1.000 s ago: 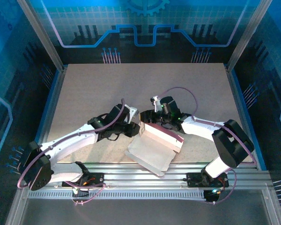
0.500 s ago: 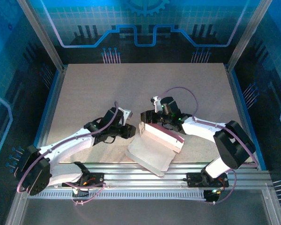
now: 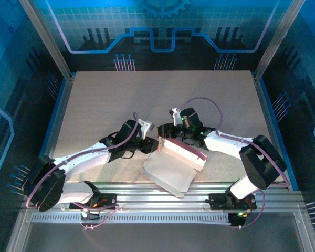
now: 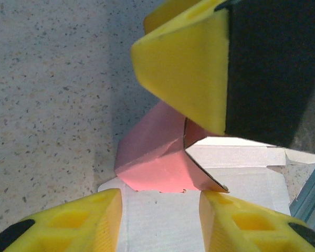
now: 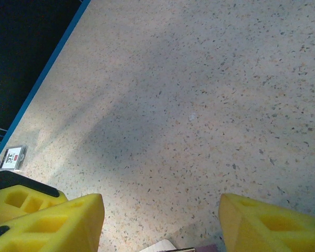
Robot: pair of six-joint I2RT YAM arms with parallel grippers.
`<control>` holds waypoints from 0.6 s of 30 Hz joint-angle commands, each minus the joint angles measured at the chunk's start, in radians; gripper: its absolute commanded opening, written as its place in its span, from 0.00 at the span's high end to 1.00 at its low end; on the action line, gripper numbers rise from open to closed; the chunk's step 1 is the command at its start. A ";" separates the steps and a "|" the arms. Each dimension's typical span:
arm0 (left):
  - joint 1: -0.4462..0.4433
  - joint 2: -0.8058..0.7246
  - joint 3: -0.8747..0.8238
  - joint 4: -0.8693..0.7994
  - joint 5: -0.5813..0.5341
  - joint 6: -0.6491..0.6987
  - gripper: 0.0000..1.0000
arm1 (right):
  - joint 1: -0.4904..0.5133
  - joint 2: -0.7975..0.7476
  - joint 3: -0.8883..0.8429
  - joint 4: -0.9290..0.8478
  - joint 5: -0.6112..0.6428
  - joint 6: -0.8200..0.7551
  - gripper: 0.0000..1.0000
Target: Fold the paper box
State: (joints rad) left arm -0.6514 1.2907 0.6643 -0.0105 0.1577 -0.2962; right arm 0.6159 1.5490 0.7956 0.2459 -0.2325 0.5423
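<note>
In the top view, the paper box [image 3: 170,170] is seen low in the middle of the frame, near the lower edge of the table [image 3: 147,94]: a whitish sheet lies flat and a pink part is raised along its upper right side. The left gripper [image 3: 151,144] is placed just left of the pink part and the right gripper [image 3: 167,134] just above it. In the left wrist view, the left gripper [image 4: 160,210] is seen with its fingers parted and nothing clamped; the pink end of the box [image 4: 152,157] lies ahead of them, under a yellow finger [image 4: 189,68] of the right gripper. In the right wrist view, the right gripper [image 5: 160,220] is held well apart over the speckled table [image 5: 199,105], and only a sliver of the box [image 5: 163,245] is seen at the bottom edge, not pinched.
</note>
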 commanded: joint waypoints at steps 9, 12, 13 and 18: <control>-0.029 0.105 0.021 0.085 -0.028 0.064 0.56 | -0.019 0.036 -0.035 -0.071 -0.078 0.011 0.42; -0.037 0.124 0.023 0.105 -0.048 0.065 0.56 | -0.033 0.033 -0.039 -0.066 -0.105 0.023 0.43; -0.040 0.130 0.023 0.113 -0.051 0.063 0.56 | -0.037 0.033 -0.041 -0.063 -0.113 0.027 0.43; -0.051 0.157 0.025 0.153 -0.088 0.066 0.57 | -0.061 0.039 -0.044 -0.048 -0.168 0.043 0.44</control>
State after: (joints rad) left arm -0.6949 1.4284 0.6647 0.0891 0.1116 -0.2550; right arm 0.5720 1.5555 0.7837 0.2554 -0.3557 0.5781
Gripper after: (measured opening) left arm 0.432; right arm 0.562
